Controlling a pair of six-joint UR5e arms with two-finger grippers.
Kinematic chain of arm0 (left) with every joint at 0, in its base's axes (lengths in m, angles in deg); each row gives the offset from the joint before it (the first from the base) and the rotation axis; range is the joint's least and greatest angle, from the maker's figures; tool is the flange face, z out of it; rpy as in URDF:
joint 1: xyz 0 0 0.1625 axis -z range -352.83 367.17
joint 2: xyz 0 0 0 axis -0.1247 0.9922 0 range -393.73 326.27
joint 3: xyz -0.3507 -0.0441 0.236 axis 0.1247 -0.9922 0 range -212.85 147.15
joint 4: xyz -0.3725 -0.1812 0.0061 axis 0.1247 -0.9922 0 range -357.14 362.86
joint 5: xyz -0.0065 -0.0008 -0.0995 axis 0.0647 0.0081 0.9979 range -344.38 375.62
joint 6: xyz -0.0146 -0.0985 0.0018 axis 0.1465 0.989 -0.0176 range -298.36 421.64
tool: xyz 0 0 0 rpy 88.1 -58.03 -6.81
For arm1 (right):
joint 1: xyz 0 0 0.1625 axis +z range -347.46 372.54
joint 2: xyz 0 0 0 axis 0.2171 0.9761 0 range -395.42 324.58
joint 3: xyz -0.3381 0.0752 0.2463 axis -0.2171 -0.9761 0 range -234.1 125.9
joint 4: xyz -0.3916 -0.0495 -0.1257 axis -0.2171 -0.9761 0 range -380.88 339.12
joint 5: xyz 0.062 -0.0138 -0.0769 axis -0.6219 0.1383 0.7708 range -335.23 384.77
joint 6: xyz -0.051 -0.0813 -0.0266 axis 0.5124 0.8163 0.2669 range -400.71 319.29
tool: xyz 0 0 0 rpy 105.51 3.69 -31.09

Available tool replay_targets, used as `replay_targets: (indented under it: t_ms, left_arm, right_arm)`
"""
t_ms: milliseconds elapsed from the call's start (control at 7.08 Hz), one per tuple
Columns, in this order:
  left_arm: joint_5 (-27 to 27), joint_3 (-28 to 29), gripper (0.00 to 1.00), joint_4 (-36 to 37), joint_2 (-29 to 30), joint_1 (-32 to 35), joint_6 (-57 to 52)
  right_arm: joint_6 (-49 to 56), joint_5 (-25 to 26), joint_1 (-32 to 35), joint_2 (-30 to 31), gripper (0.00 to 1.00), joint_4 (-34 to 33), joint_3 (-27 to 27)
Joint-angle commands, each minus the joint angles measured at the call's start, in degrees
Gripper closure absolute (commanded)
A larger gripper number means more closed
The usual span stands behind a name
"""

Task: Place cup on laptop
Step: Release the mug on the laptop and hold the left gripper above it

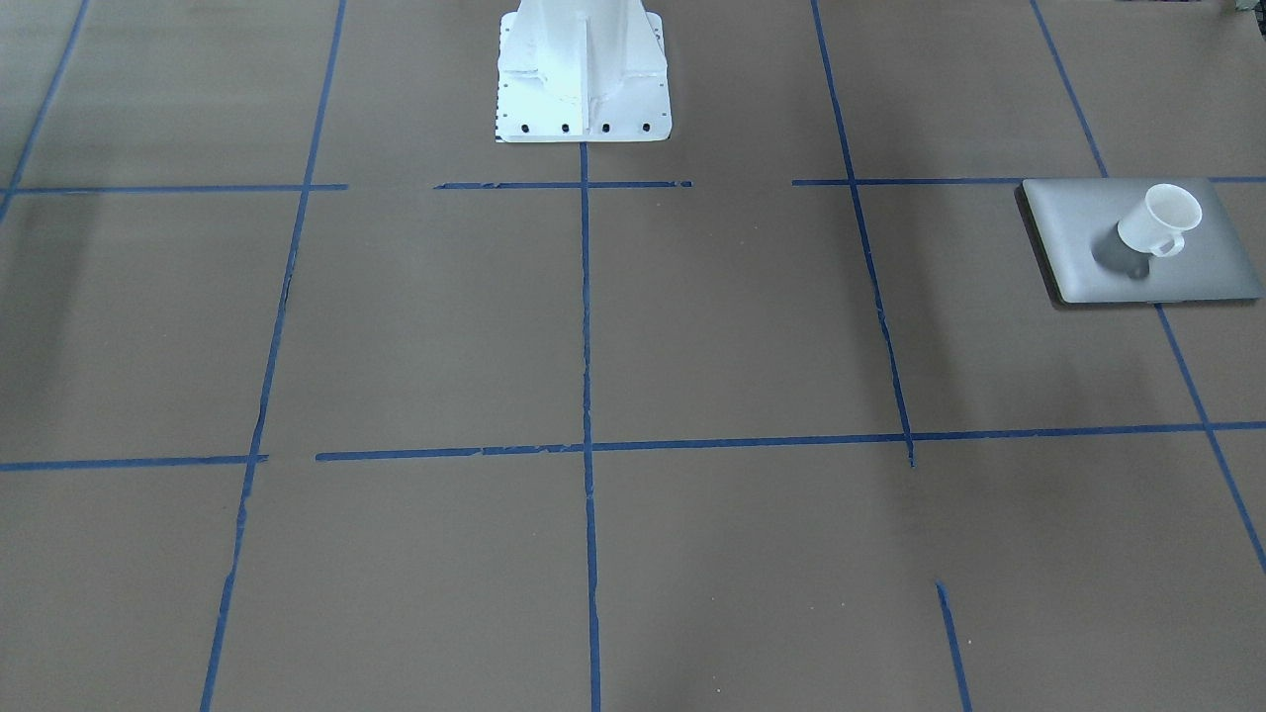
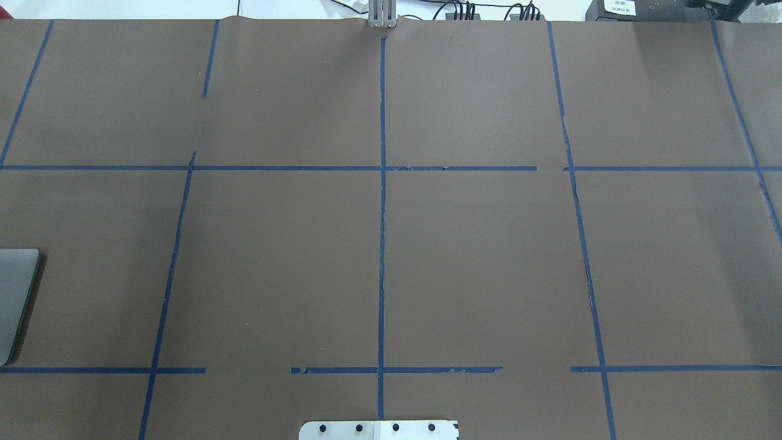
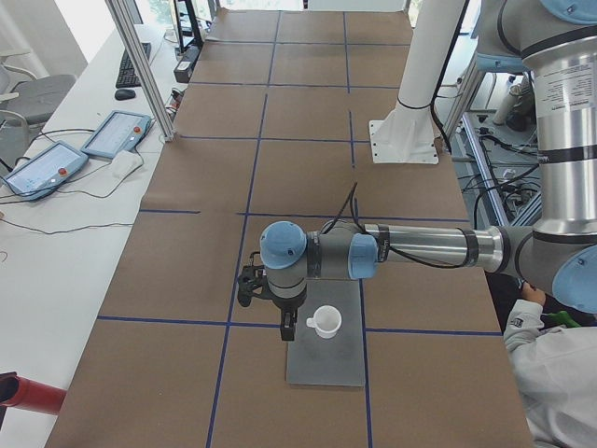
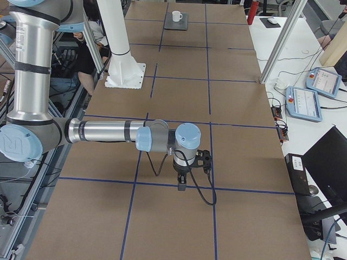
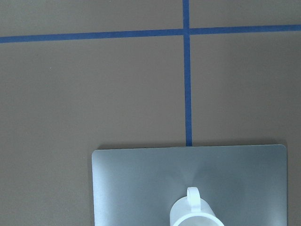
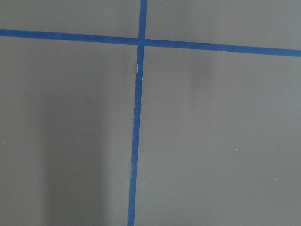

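Note:
The white cup (image 1: 1159, 221) stands upright on the silver-grey laptop (image 1: 1078, 222), at the table's end on my left side. The left wrist view looks down on the laptop's lid (image 5: 141, 188), with the cup (image 5: 195, 214) cut off by the bottom edge and its handle pointing up in the view. In the exterior left view my left gripper (image 3: 287, 329) hangs just beside the cup (image 3: 326, 321), apart from it; I cannot tell if it is open. My right gripper (image 4: 181, 185) points down over bare table far from the laptop (image 4: 177, 21); I cannot tell its state.
The white robot pedestal (image 1: 584, 74) stands at the table's middle rear. Blue tape lines (image 2: 382, 244) grid the brown table. Teach pendants (image 4: 306, 103) lie on a side table. A person (image 3: 550, 373) sits near the robot's side. Only the laptop's corner (image 2: 15, 299) shows overhead.

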Motion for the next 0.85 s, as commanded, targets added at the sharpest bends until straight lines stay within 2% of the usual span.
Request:
replay_targets:
  t_ms: [0, 707]
  left_arm:
    - [-0.2, 0.0, 0.0, -0.1, 0.1, 0.2, 0.0]
    - [-0.4, 0.8, 0.0, -0.1, 1.4, 0.1, -0.2]
  right_arm:
    - [0.0, 0.0, 0.0, 0.0, 0.0, 0.1, 0.0]
    - [0.0, 0.0, 0.0, 0.0, 0.0, 0.0, 0.0]
